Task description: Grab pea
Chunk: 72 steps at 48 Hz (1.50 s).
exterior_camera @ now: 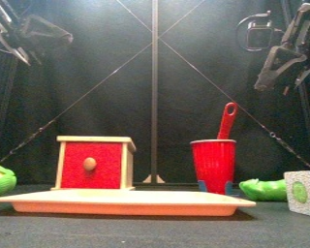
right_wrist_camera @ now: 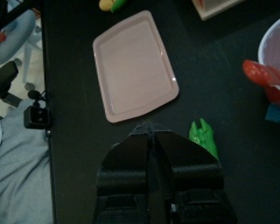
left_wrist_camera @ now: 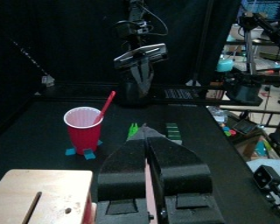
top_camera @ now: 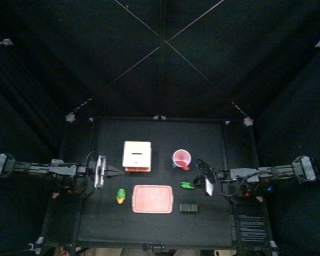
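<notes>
Right wrist view: glossy green oblong pea (right_wrist_camera: 202,138) beside clenched, empty right end effector (right_wrist_camera: 143,131); left seemingly clenched

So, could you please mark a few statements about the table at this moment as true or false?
1. The pea lies on the pink plate. False: it lies on the bare table beside the plate.
2. A red spoon stands in the red cup. True.
3. The right gripper holds the pea. False: its jaws are shut and empty, next to the pea.
4. The wooden box has a red front. True.
</notes>
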Each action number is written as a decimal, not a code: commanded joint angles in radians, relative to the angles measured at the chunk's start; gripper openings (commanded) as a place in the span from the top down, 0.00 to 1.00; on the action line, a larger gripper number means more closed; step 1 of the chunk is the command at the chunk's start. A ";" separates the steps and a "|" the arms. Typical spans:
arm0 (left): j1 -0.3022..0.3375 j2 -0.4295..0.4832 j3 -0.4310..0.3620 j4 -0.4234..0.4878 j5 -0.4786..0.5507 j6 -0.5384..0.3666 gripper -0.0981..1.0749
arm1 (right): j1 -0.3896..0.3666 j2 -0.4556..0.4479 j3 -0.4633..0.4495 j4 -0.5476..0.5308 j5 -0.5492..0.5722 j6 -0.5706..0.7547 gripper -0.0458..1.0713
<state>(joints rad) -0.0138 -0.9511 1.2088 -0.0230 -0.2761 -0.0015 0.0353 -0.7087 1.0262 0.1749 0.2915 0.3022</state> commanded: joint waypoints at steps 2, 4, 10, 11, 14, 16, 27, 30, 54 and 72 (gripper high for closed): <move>-0.002 0.005 -0.012 -0.003 -0.005 0.000 0.64 | 0.003 0.021 -0.040 0.009 0.048 0.002 0.93; -0.002 0.006 -0.012 -0.003 -0.005 0.000 0.63 | 0.003 0.038 -0.051 0.008 0.078 0.002 0.93; -0.002 0.006 -0.009 -0.003 -0.008 0.000 0.60 | -0.002 0.086 -0.087 0.000 0.161 0.003 0.93; -0.002 0.005 -0.009 -0.003 -0.009 0.000 0.60 | -0.002 0.095 -0.094 -0.002 0.173 0.003 0.93; -0.002 0.006 -0.008 -0.003 -0.011 0.000 0.58 | -0.002 0.120 -0.115 -0.006 0.207 0.003 0.92; -0.002 0.005 -0.006 -0.003 -0.009 -0.002 0.58 | -0.003 0.135 -0.127 -0.011 0.230 0.003 0.91; -0.002 0.005 -0.002 -0.003 -0.009 -0.002 0.56 | 0.003 0.210 -0.175 -0.071 0.331 0.006 0.87; -0.002 0.006 0.000 -0.003 -0.009 -0.002 0.56 | 0.008 0.230 -0.178 -0.091 0.337 0.017 0.87; 0.006 0.005 0.006 -0.012 -0.009 -0.002 0.56 | 0.175 0.356 -0.196 -0.491 0.357 0.370 0.61; 0.008 0.005 0.008 -0.012 -0.009 0.000 0.56 | 0.178 0.430 -0.161 -0.540 0.330 0.423 0.20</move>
<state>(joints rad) -0.0077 -0.9511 1.2287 -0.0353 -0.2761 -0.0015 0.2178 -0.2853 0.8728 -0.3513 0.6366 0.7256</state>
